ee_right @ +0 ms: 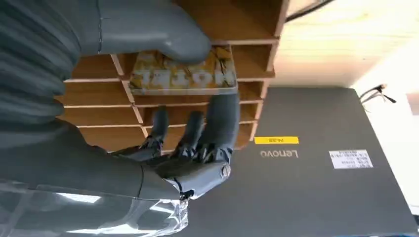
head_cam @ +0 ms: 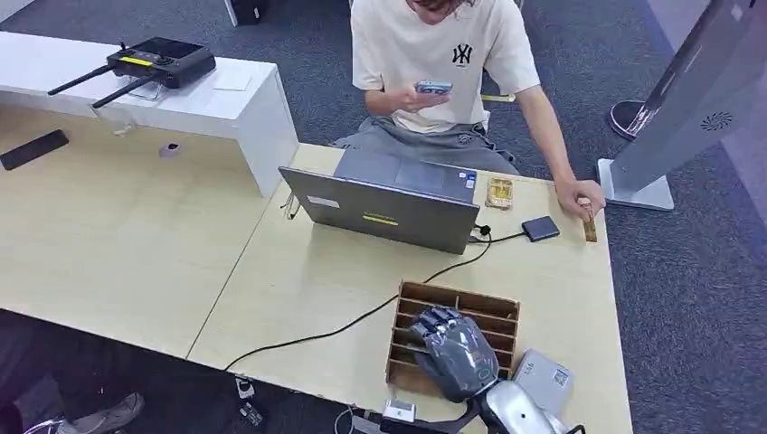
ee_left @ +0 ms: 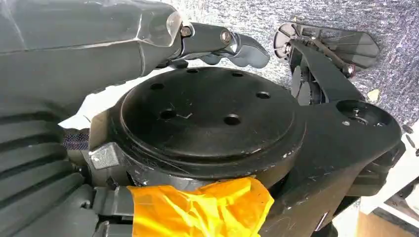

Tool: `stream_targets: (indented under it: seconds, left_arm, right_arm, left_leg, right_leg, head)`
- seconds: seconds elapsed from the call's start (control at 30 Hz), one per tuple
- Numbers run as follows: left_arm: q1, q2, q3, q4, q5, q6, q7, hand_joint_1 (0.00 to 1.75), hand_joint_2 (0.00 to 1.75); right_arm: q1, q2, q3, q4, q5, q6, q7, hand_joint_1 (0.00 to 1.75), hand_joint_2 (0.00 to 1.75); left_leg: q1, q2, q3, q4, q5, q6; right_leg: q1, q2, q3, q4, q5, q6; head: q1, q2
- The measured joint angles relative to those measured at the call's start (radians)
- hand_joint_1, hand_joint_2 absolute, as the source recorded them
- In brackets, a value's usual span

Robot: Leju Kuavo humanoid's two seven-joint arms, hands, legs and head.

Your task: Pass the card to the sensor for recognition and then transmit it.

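pinching card between thumb and fingers, over rack

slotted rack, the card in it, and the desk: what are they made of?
Slotted rack: looks like thin brown wood or fibreboard, matte; flat dividers with cut edges show in the right wrist view.
Card: printed yellow-and-white face with a slight sheen, probably plastic or coated paper; it stands between the right robot hand's thumb and fingers.
Desk: pale wood-grain top, likely laminate.
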Motion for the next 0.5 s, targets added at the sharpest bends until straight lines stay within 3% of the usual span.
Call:
stream_targets:
  seconds: [0.13, 0.5]
  left_arm:
    - [0.0, 0.0, 0.007, 0.0, -0.005, 0.0, 0.0, 0.0, 1.75]
    - [0.0, 0.0, 0.021, 0.0, -0.008, 0.0, 0.0, 0.0, 1.75]
  right_arm:
    - [-0.009, 0.004, -0.004, 0.013, 0.003, 0.0, 0.0, 1.43, 1.75]
    - [-0.011, 0.009, -0.016, 0.025, 0.004, 0.003, -0.001, 1.52, 1.75]
  left_leg:
    - [0.0, 0.0, 0.0, 0.0, 0.0, 0.0]
    - [0.0, 0.0, 0.0, 0.0, 0.0, 0.0]
  right_leg:
    - [0.0, 0.0, 0.0, 0.0, 0.0, 0.0]
    - [0.0, 0.0, 0.0, 0.0, 0.0, 0.0]
  head:
    - [0.0, 0.0]
    - [0.0, 0.0]
